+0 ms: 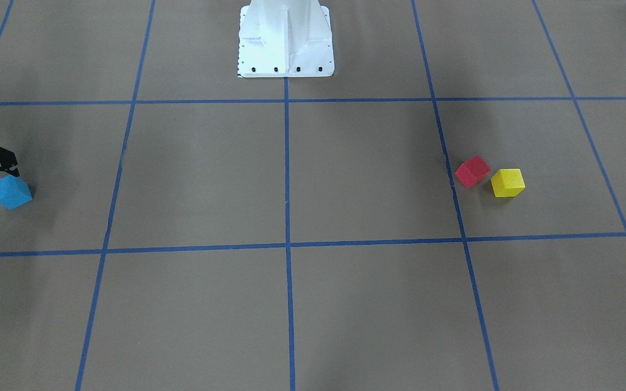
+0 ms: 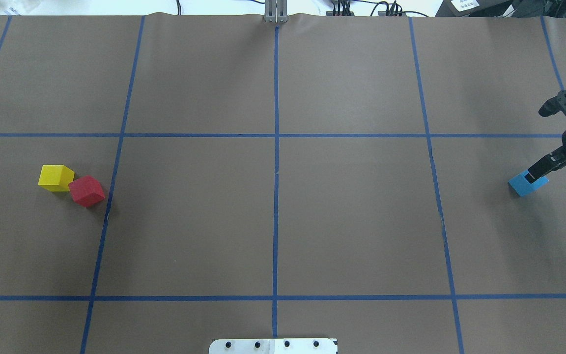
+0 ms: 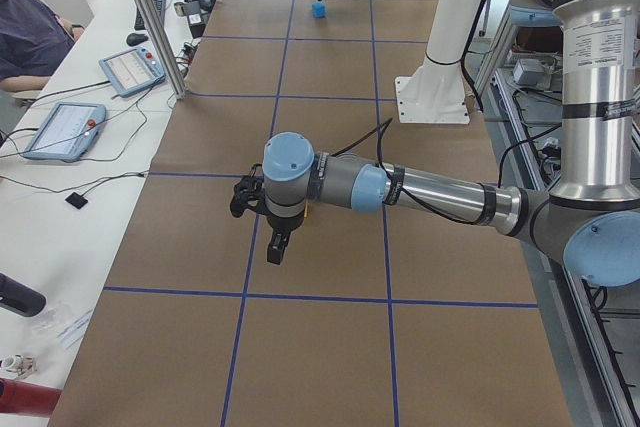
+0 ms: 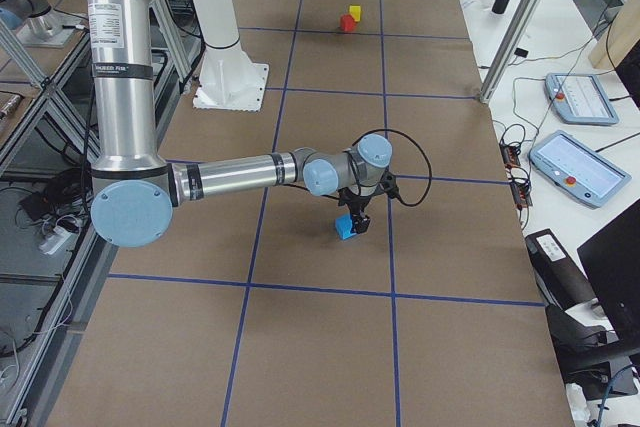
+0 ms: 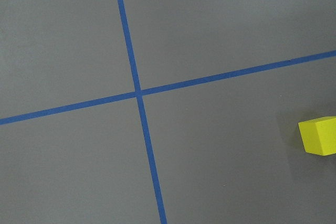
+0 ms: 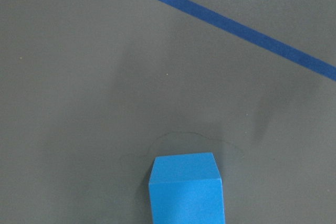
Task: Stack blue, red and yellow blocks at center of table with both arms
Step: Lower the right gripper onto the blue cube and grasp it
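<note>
The blue block (image 2: 526, 183) rests on the table at its far right end; it also shows in the front view (image 1: 11, 193) and at the bottom of the right wrist view (image 6: 185, 188). My right gripper (image 2: 541, 168) hangs just over it, looks open, and one dark finger overlaps the block's edge. The red block (image 2: 86, 191) and the yellow block (image 2: 55, 177) sit touching at the table's left end. The left gripper (image 3: 277, 245) shows only in the left side view, high over the table near those blocks; I cannot tell its state. The left wrist view catches the yellow block (image 5: 318, 136).
Brown paper with a blue tape grid (image 2: 276, 172) covers the table. The white robot pedestal (image 1: 286, 41) stands at the robot's edge. Operator desks with tablets (image 4: 570, 97) flank the far side.
</note>
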You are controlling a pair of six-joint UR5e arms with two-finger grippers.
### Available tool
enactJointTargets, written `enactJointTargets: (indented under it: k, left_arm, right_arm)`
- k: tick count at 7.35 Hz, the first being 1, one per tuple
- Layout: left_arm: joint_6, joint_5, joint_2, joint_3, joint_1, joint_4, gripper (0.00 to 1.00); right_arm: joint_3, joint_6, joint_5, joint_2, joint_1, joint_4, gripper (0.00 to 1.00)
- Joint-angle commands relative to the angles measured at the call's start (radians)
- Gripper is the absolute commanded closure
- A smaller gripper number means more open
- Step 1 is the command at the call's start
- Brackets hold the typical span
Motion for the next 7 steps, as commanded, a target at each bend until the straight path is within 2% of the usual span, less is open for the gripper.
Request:
enactJointTargets:
  k: [1, 3, 4, 5, 6, 7]
  left_arm:
    - [0.001, 0.000, 0.000, 0.003, -0.001, 0.000, 0.00]
    - [0.002, 0.000, 0.002, 0.003, -0.002, 0.000, 0.00]
    - [0.002, 0.000, 0.002, 0.003, -0.002, 0.000, 0.00]
    - [0.002, 0.000, 0.002, 0.005, -0.002, 0.000, 0.00]
    - [0.004, 0.000, 0.002, 0.005, -0.002, -0.002, 0.00]
    - [0.004, -0.002, 0.002, 0.005, 0.000, -0.002, 0.00]
  right_arm:
    - [-0.033, -0.001, -0.002, 0.017, -0.020, -0.001, 0.00]
    - [-0.071, -0.039, -0.002, 0.030, -0.033, -0.001, 0.05]
    - [-0.096, -0.041, 0.000, 0.040, -0.038, 0.001, 0.11]
    - [-0.100, -0.041, 0.000, 0.047, -0.040, 0.001, 0.24]
    - [-0.113, -0.043, 0.000, 0.053, -0.041, 0.002, 0.50]
    - [-0.114, -0.043, -0.002, 0.055, -0.041, 0.013, 0.92]
